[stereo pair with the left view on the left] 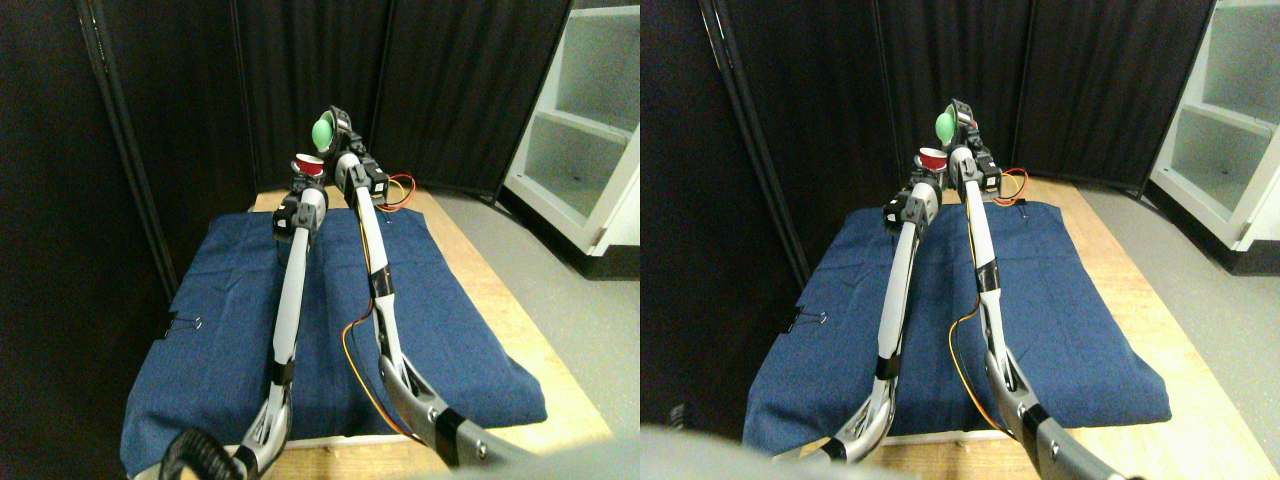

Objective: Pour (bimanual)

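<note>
Presently both manipulators are stretched far out over the bench [500, 330], toward its far edge, above the blue cloth [220, 300] that is spread across most of the wooden top and clipped at its left edge. A red cup [309, 164] is carried at the end of the left gripper [306, 176], apparently upright with its mouth upward, raised clear of the cloth. Just beside it and somewhat higher, a green cup [322, 131] is carried by the right gripper [340, 135] and is tipped toward the red one, so that its rim hangs near or above the red cup's mouth; whether the two touch cannot be told.

The fingers of both grippers seem to be closed on their cups, since each cup is kept aloft, though the fingers themselves are too small to be made out singly.

The pouring step is judged to be under way or nearly so. Whether anything lies inside the green cup cannot be seen.

Both cups are judged to be light, thin-walled plastic, somewhat smooth and easily squeezed out of shape. They are best held around the side wall near the middle, firmly enough to stop slipping but not so hard that the wall buckles. The tilt should be made slowly, with the red cup kept level beneath.
</note>
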